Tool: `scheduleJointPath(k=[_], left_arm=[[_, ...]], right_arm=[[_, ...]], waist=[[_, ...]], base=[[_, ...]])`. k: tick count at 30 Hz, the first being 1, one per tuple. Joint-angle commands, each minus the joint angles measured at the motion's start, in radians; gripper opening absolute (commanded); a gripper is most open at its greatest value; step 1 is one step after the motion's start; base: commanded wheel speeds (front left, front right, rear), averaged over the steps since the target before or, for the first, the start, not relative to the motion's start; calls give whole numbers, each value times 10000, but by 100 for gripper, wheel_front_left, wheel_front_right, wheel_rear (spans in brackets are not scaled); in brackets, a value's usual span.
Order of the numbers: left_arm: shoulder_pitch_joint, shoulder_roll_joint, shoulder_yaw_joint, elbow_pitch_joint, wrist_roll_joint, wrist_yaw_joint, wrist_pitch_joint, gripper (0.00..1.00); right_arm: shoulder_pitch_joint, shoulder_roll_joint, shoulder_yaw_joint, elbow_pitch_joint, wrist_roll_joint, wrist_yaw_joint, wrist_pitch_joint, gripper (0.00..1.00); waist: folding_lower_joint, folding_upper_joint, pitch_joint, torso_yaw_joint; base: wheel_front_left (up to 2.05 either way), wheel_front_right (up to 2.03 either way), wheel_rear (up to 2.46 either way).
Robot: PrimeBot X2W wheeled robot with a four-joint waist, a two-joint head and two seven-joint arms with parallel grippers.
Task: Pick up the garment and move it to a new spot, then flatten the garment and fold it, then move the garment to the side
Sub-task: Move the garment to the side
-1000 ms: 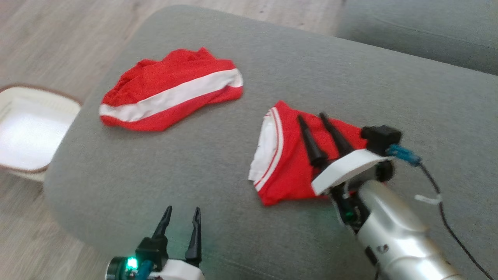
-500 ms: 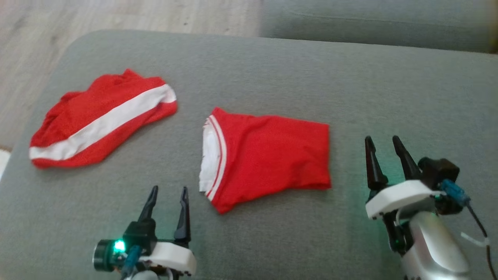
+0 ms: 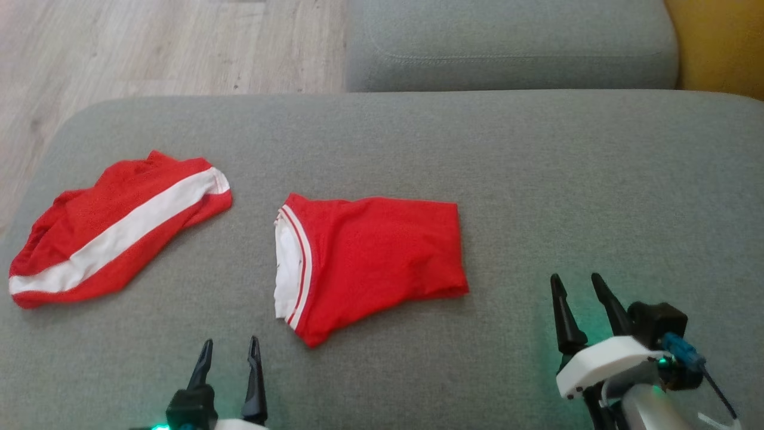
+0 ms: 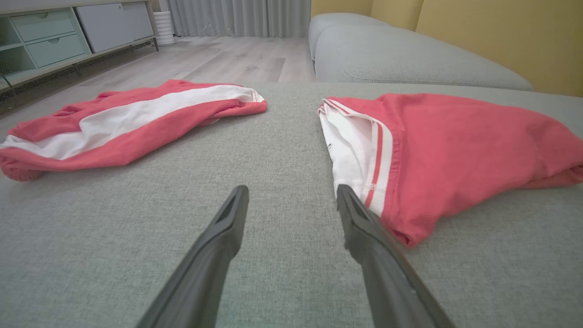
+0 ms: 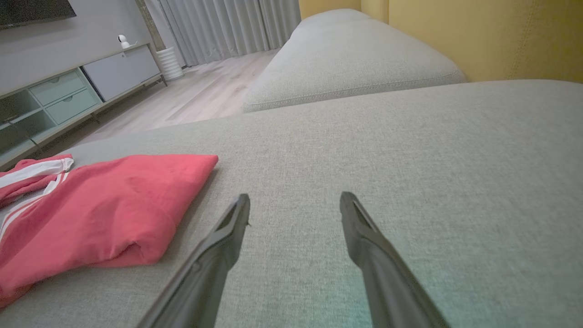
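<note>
Garment folded at centre, both grippers empty and spread

Floorboards of pale wood (image 3: 149, 48) fill the upper left of the head view, beyond the rounded edge of the grey sofa cushion (image 3: 567, 179) that carries everything else. At the left of the cushion lies a striped garment (image 3: 119, 230), red with a broad white band, loosely bunched and slanting up to the right. Low in the frame and just right of it, the left gripper (image 3: 231, 341) points up the picture, its two dark fingers parted wide with nothing between them. In the left wrist view its right finger reaches close to the white edge of the next piece, with no clear contact.

That piece, the folded garment (image 3: 370, 257), sits at centre frame. It is a flat red rectangle with a white, red-striped band at its left end and a point sticking out at the lower left. Bare cushion separates it from the striped one.

At the lower right the right gripper (image 3: 575, 277) stands apart from the folded cloth, fingers splayed and holding nothing, over bare grey fabric.

A second grey cushion (image 3: 507, 48) runs along the top, with a yellow surface (image 3: 722, 42) at the upper right corner. The wrist views add a low cabinet (image 4: 50, 36) with drawers and grey curtains (image 4: 237, 18) far off.
</note>
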Motion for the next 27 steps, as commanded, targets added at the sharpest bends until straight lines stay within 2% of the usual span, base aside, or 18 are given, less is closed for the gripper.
scheduleJointPath(k=[1, 9, 16, 22, 27], left_arm=[[-305, 33, 415, -306, 107, 4, -53, 100], [-363, 33, 283, -339, 176, -104, -53, 100], [-805, 33, -435, -384, 161, -325, -53, 100], [-922, 33, -770, -205, -208, -332, -53, 100], [-948, 33, -793, -166, -275, -280, -53, 100]], right_arm=[[-196, 9, 286, -248, 91, -7, -110, 100], [-210, 10, 537, -257, 178, -7, -110, 100], [-1240, 10, 1401, 48, 771, -7, -110, 100], [-2220, 10, 1479, 1264, 871, -7, -110, 100], [-2668, 10, 1489, 2875, 962, -7, -110, 100]], waist=[[1, 0, -77, -58], [1, 0, 58, 189], [1, 0, 659, 1187], [1, 0, 1030, 2192], [1, 0, 1219, 2620]], base=[[0, 0, 0], [0, 0, 0], [0, 0, 0], [0, 0, 0], [0, 0, 0]])
